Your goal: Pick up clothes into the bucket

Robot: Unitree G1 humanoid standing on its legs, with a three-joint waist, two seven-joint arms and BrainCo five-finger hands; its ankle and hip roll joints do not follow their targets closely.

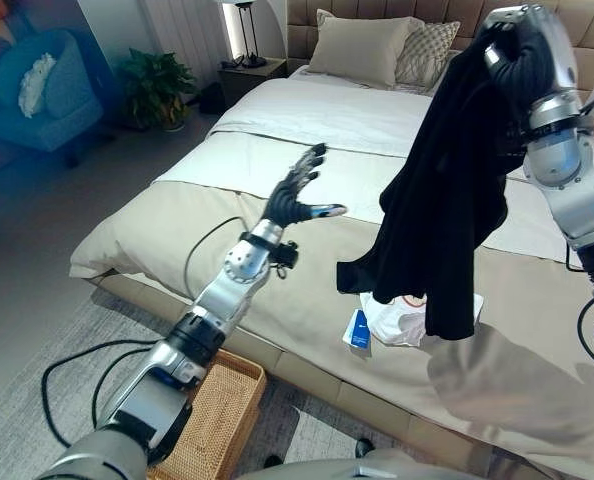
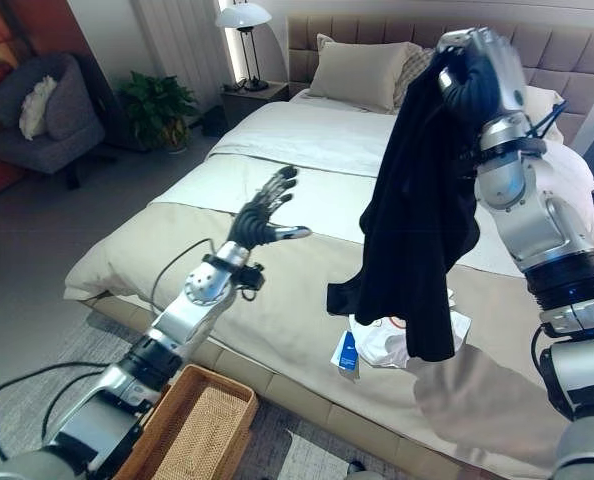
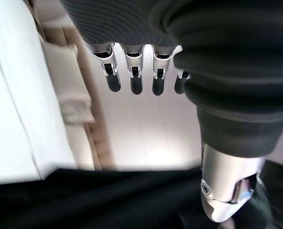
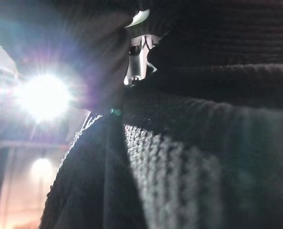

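Currently, step in hand: the black garment is lifted clear of the bed and hangs in the air; by my judgement the carry toward the basket has not yet brought it over the opening.
Basket: a woven wicker basket stands on the floor at the foot of the bed, nearest the robot, beneath the left forearm; what can be seen of its inside holds no clothing.
Left hand: the left hand is held out over the beige cover with fingers spread straight and the thumb out, holding nothing.
Right hand: the right hand is raised high with its fingers curled round the top of the black garment, which drapes down from the grip; the lower hem hangs just above a white item on the bed.
Remaining clothing: a white garment lies crumpled on the bed near its edge, with a small blue tag or card beside it.
Next move: likely, swing the right arm across and down toward the basket, well apart from it now, then release; the long hanging cloth may catch on the bed edge or drape over the basket rim.
Surface: bed with beige cover, white sheet further up, pillows against a padded headboard.
Room: grey rug; beyond, a nightstand with lamp, a potted plant and an armchair at the far wall.
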